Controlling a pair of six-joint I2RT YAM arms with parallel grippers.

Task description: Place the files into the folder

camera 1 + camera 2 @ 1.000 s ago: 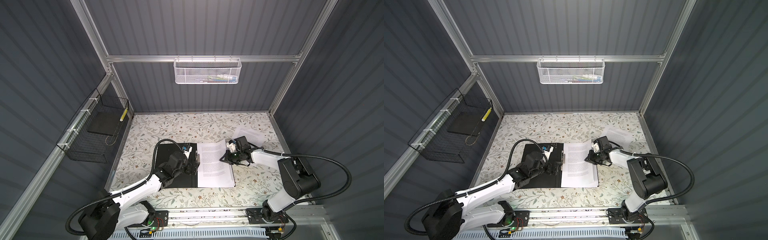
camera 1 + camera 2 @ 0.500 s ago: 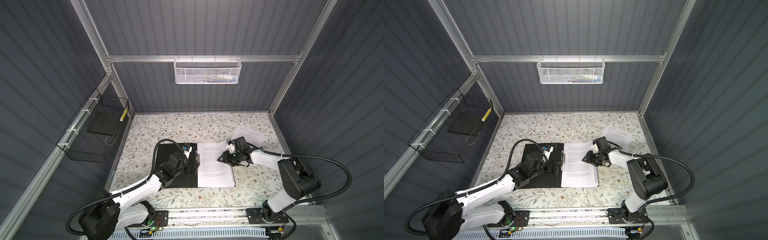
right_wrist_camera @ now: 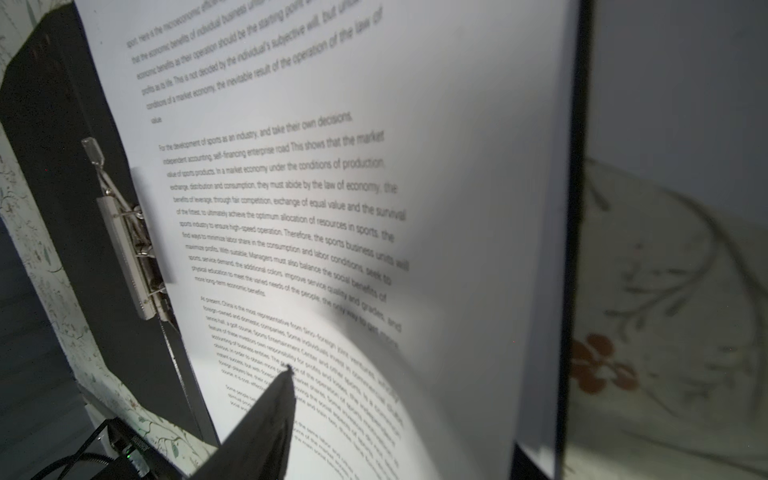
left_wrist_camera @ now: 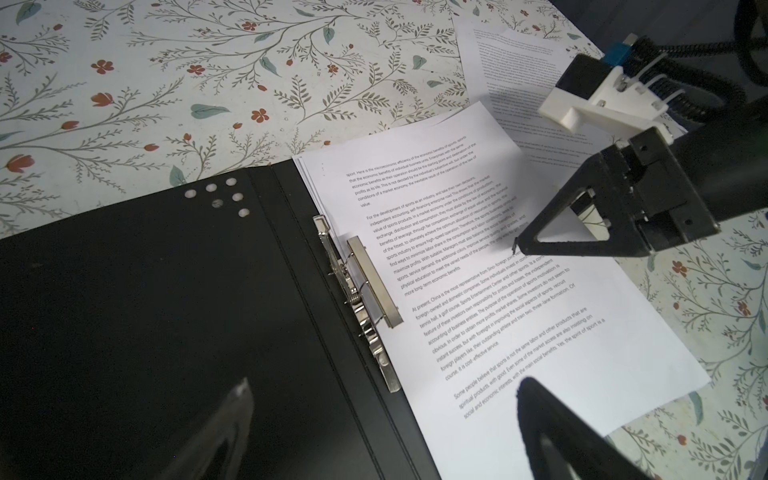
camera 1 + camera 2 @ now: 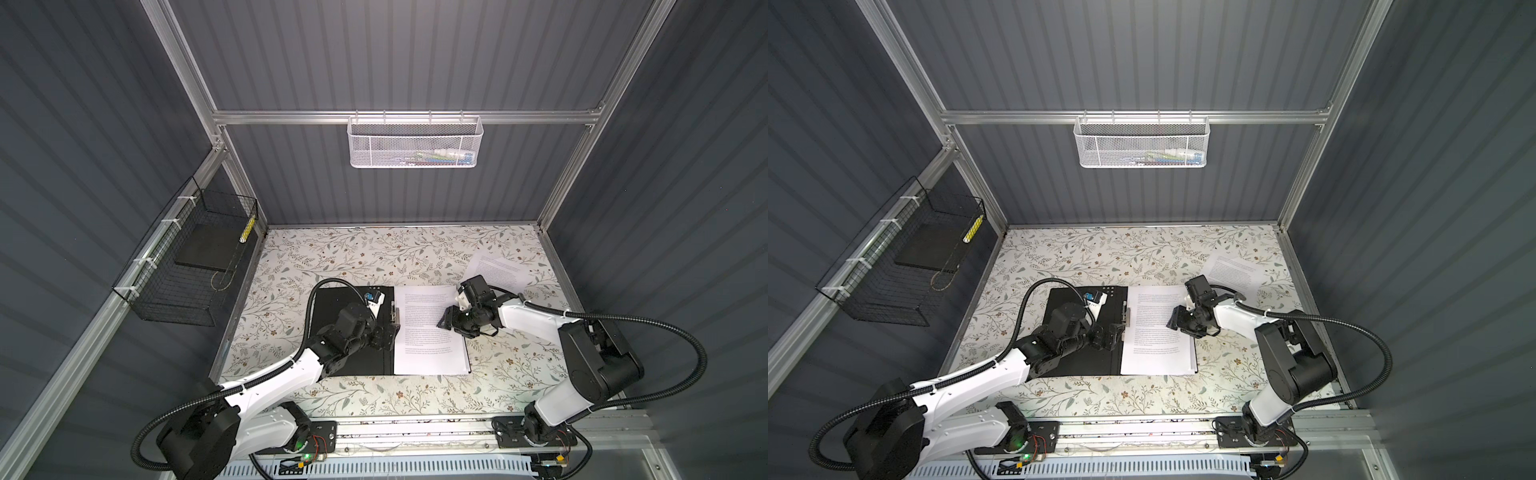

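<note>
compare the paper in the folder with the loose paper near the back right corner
The folder paper lies square beside the clip; the loose paper lies skewed on the table. The right hand is over the folder paper; the loose paper lies beyond it, partly hidden. Both are white with black print.

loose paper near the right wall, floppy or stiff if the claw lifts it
Probably floppy: the paper is thin and lying flat, so it should droop from a pinched edge. Pushed, it likely slides or buckles on the tablecloth.
</note>
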